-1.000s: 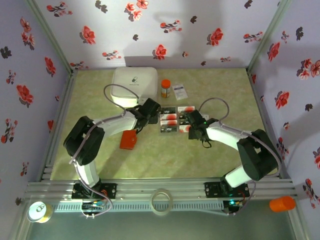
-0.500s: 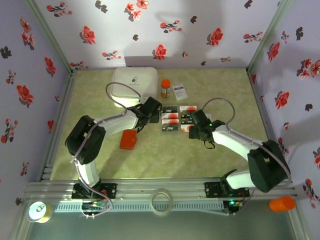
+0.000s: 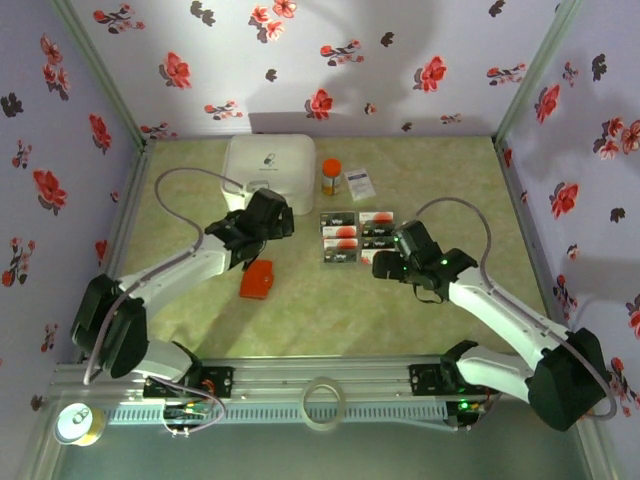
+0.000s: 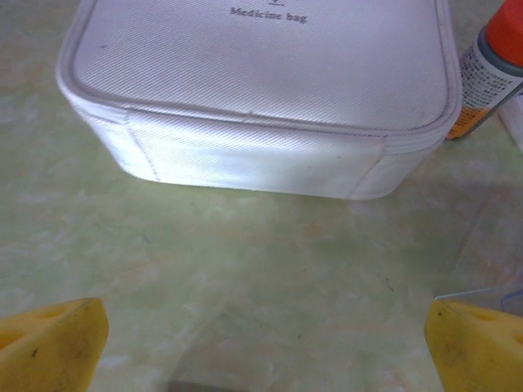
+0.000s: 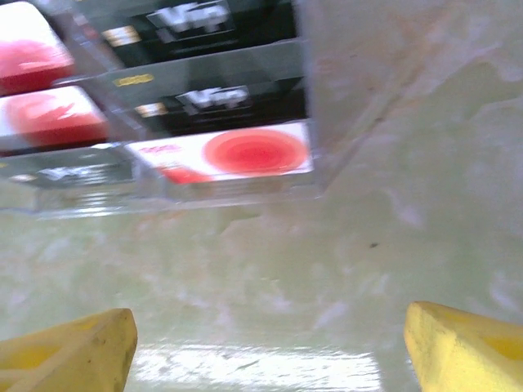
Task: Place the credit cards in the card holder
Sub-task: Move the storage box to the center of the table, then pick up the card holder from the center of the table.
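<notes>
Standing at the near edge, I am looking first at the card holder (image 3: 257, 279), which is lying flat and closed on the table (image 3: 330, 310), orange side up, with nothing tucked into it yet. Just beyond it the left gripper (image 3: 262, 222) is hanging with its jaws spread wide and nothing between them; in its own wrist view the left gripper (image 4: 261, 351) is pointing at bare table and the white bag (image 4: 261, 98) rather than at the holder.

Across on the right, the right gripper (image 3: 385, 264) is sitting just beside the near corner of the credit cards (image 3: 355, 237), jaws also apart and empty. From the right wrist view the right gripper (image 5: 265, 359) is facing them low down: they are lying flat in rows inside what looks like a clear plastic tray (image 5: 163, 200), a white card (image 5: 245, 153) with a red disc nearest, dark ones behind.

I would say the job is only beginning, with the right arm lifting away from the cards. Next it is going to need to go left to the card holder, while the left one draws back to the left.

Farthest back, an orange-capped bottle (image 3: 331, 177) is standing beside the bag.
</notes>
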{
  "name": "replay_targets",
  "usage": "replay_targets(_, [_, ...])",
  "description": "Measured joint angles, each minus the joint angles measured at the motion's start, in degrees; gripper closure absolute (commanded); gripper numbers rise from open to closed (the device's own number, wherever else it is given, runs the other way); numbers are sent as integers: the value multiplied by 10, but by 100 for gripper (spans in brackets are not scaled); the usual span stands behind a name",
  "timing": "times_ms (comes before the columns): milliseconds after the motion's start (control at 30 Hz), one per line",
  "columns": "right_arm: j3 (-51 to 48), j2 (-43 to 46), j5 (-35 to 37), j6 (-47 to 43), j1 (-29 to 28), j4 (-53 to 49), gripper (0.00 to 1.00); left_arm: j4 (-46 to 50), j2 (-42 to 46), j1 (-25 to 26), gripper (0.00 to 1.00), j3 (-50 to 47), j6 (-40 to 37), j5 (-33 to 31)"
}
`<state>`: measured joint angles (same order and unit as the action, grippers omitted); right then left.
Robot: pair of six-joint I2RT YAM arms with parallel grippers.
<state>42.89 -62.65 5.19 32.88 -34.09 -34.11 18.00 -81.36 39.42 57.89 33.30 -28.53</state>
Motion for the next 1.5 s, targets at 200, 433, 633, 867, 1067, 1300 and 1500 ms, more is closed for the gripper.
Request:
replay_targets(200, [16,-24,-49,61,-97,70,26,10,80,-24,0,-55,25,11])
replay_targets(433, [49,-142,-61,155,-202,187,31,26,169,-58,0,-108,68,13])
replay_targets(633, [73,-257,-68,239,-252,301,38,44,230,-74,0,-128,73,11])
replay_targets(867, [77,-370,-84,335,-275,430,57,65,266,-82,0,-132,71,4])
replay_targets(1067, [92,-435,-99,397,-284,511,63,66,287,-87,0,-159,71,-5])
replay_targets(1300, [111,-458,-104,424,-290,548,63,65,295,-92,0,-166,71,-11])
replay_targets(1500, [121,-476,-111,438,-290,563,63,66,295,-92,0,-166,71,-11])
